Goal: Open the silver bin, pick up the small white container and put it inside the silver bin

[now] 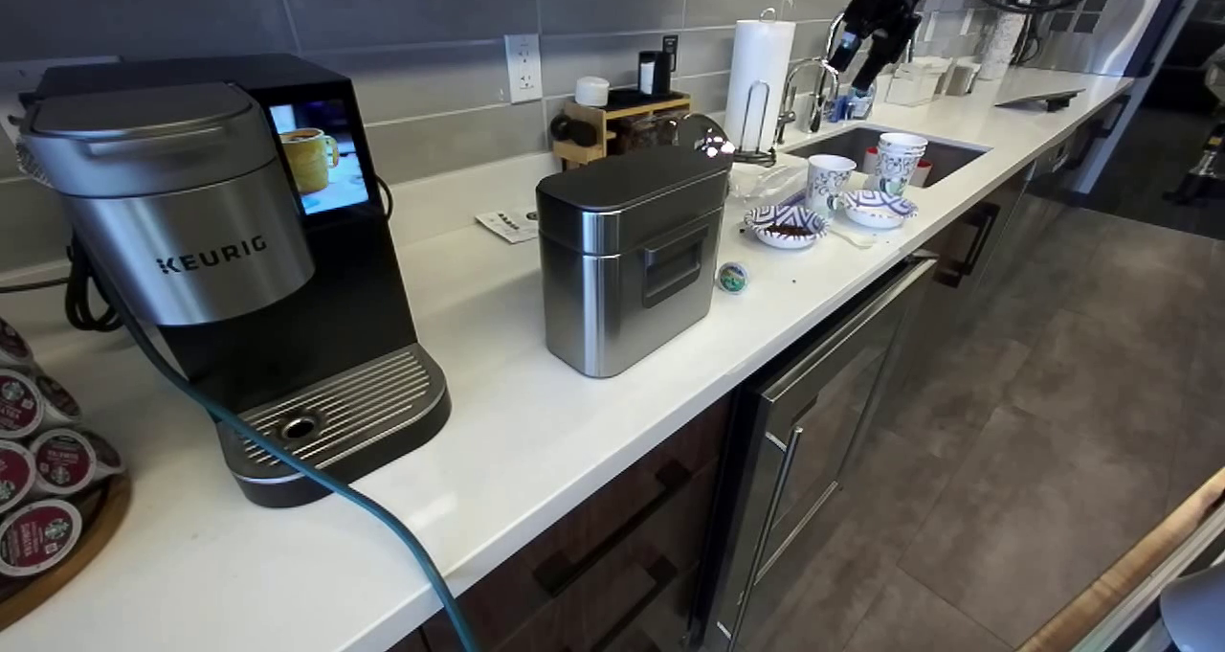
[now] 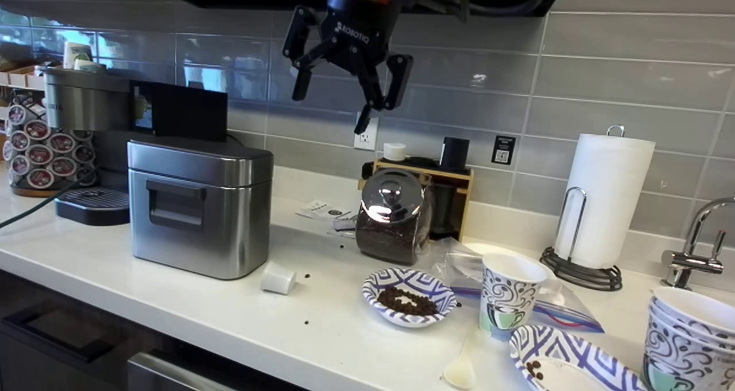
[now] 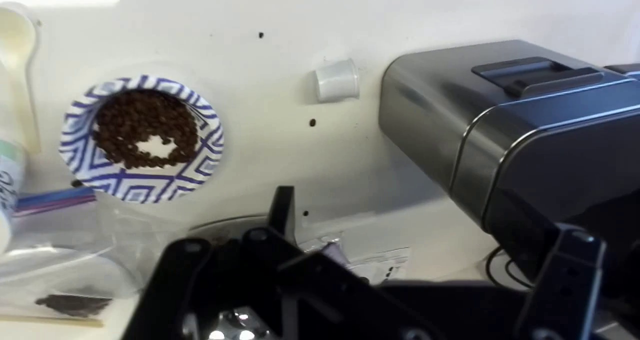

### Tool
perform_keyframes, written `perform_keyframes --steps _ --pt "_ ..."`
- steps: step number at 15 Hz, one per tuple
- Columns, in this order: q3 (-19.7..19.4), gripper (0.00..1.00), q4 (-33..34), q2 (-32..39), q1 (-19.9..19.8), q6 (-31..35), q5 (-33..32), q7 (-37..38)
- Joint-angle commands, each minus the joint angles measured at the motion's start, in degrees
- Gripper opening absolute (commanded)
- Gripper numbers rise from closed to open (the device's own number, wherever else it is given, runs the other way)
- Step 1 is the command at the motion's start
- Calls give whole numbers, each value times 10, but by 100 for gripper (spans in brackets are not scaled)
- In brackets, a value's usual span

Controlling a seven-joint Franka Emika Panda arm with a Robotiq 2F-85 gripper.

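Opening silver bin (image 2: 218, 221) (lid (image 2: 198, 162) closed) & moving white container (image 2: 278, 278) in from bench (image 2: 333, 299) are noted o/s; claw (image 2: 333, 103) spread wide, nothing held.

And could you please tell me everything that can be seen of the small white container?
The small white container looks like a plastic coffee pod: a tapered cup with a rim at its wider end and a printed, greenish lid. It lies on its side on the white counter, beside the silver bin, lid end toward it, with a gap between. Only the counter visibly touches it.
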Motion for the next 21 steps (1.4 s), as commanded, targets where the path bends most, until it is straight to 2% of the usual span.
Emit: perform_keyframes --steps 1,8,11,12,15,21 --pt "24 100 51 59 -2 -16 42 -98" --pt "108 100 139 144 6 -29 78 -222" --pt "141 100 193 185 3 -71 112 -259" --pt "133 100 145 147 5 -31 85 -229" --pt "145 100 177 173 6 -50 98 -241" --pt "145 100 184 180 4 -51 99 -248"
